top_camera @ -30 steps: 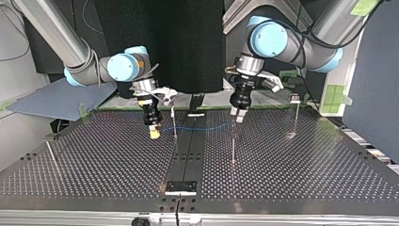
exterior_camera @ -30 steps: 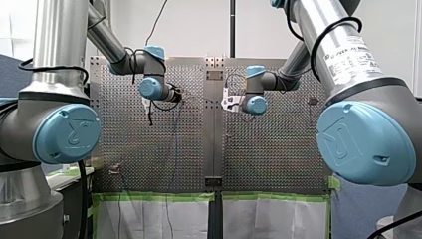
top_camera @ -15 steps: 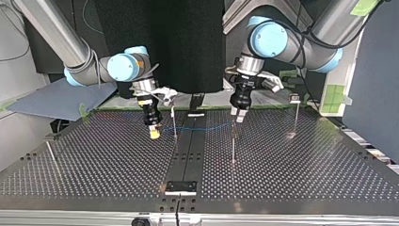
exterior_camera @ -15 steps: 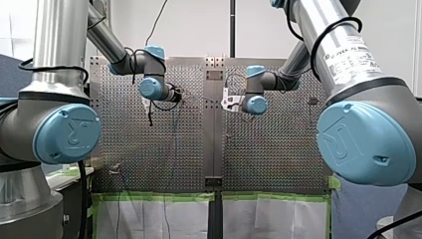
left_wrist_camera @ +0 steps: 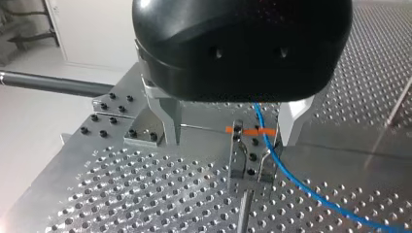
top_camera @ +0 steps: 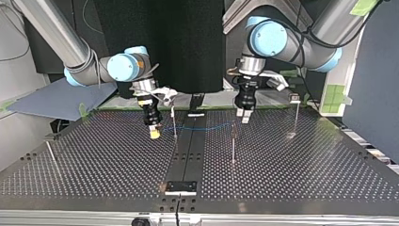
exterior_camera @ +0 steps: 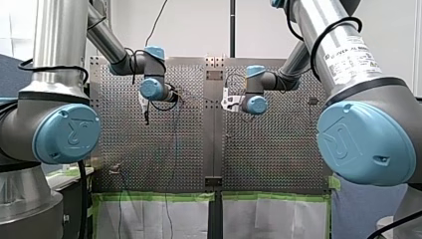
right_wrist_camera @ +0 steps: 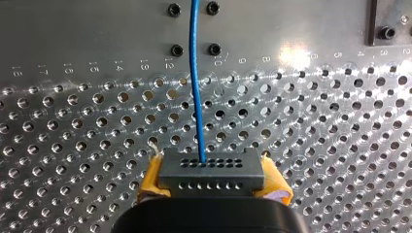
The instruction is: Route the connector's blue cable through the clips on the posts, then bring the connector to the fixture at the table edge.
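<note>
In the right wrist view my right gripper (right_wrist_camera: 212,187) is shut with its yellow pads (right_wrist_camera: 151,177) on the dark grey connector (right_wrist_camera: 212,170). The blue cable (right_wrist_camera: 195,87) runs straight ahead from the connector. In the top view that gripper (top_camera: 154,133) hangs low beside a thin post (top_camera: 174,123), and the blue cable (top_camera: 207,127) spans to the middle post (top_camera: 233,143). In the left wrist view my left gripper (left_wrist_camera: 228,141) is open, its metal fingers (left_wrist_camera: 167,121) either side of a metal clip (left_wrist_camera: 248,158) through which the blue cable (left_wrist_camera: 291,182) passes. It hangs above and behind that post (top_camera: 244,116).
A third post with a clip (top_camera: 295,115) stands at the top view's right, and a leaning rod (top_camera: 51,155) at its left. A black fixture plate (top_camera: 181,187) sits at the near table edge, on the dark centre strip (top_camera: 188,150). The perforated table (top_camera: 301,174) surrounds them.
In the top view my left gripper has lifted off the middle post and shifted toward the view's right. My right gripper with the connector has stayed still.
</note>
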`<control>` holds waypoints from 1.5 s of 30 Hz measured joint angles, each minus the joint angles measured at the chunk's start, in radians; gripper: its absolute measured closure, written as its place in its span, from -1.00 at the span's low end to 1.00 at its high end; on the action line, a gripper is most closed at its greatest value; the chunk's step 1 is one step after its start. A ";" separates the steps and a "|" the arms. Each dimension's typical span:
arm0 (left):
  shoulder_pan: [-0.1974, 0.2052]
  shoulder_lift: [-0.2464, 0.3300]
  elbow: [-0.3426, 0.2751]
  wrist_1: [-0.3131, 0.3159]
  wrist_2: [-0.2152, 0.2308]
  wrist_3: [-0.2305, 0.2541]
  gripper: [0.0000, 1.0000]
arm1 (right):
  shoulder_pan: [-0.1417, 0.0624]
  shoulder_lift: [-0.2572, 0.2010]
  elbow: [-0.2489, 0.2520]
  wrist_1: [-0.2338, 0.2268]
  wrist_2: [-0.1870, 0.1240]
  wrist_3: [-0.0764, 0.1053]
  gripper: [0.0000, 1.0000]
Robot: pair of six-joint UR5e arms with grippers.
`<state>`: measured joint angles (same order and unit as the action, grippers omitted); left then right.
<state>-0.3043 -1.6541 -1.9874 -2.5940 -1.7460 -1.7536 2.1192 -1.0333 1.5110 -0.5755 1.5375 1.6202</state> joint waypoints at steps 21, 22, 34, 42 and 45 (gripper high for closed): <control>-0.138 -0.093 0.094 0.004 -0.073 0.053 -1.00 | -0.002 0.001 0.000 -0.002 -0.008 0.004 1.00; -0.146 -0.101 0.102 0.004 -0.081 0.054 -1.00 | -0.002 0.002 0.000 -0.001 -0.009 0.004 1.00; -0.235 -0.156 0.160 -0.013 -0.189 0.085 -1.00 | -0.003 0.004 0.001 -0.002 -0.008 0.002 1.00; -0.240 -0.169 0.197 -0.018 -0.264 0.089 -1.00 | -0.003 0.004 0.001 -0.002 -0.009 0.002 1.00; -0.245 -0.190 0.220 -0.031 -0.291 0.088 -1.00 | -0.003 0.004 0.001 -0.003 -0.009 0.003 1.00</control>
<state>-0.5489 -1.8441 -1.7676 -2.6252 -2.0367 -1.6653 2.1162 -1.0290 1.5117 -0.5787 1.5280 1.6228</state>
